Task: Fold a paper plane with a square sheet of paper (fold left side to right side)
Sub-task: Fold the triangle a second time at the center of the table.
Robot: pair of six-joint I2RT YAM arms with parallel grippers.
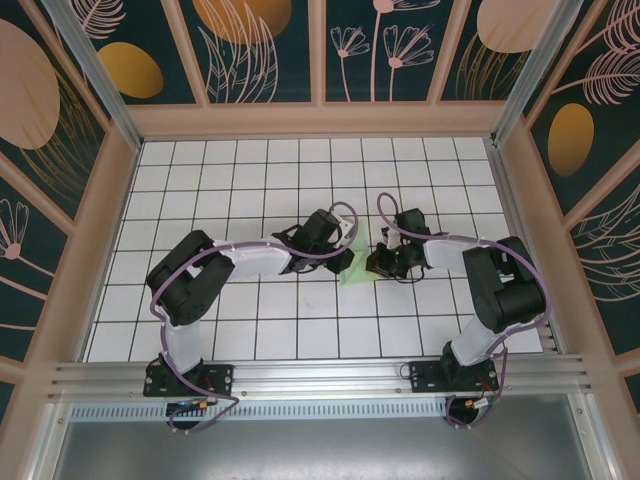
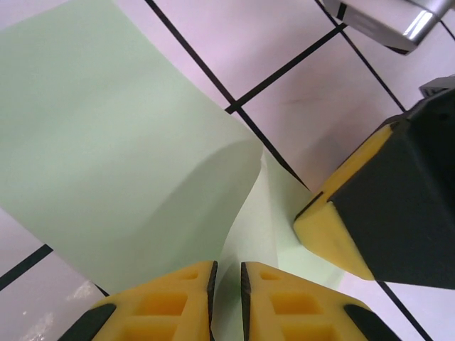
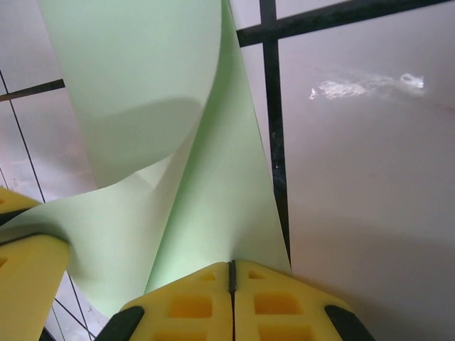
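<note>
The square sheet of paper [image 1: 353, 268] is pale green and lies at the middle of the table between my two grippers. One side is lifted and curls over the flat part [image 2: 106, 163], uncreased [image 3: 213, 206]. My left gripper [image 1: 345, 250] stands at the sheet's near left part. Its yellow fingertips [image 2: 227, 268] are a narrow gap apart, with the raised paper edge running loosely through the gap. My right gripper [image 1: 380, 262] is shut on the sheet's edge, pads tight together [image 3: 231, 264]. Its finger [image 2: 377, 206] shows in the left wrist view. No paper plane is in view.
The tabletop [image 1: 250, 180] is white tiles with black grid lines. Wooden walls [image 1: 100, 230] ring the left, far and right sides, and an aluminium rail [image 1: 320, 375] runs along the near edge. Open tiles lie on every side of the sheet.
</note>
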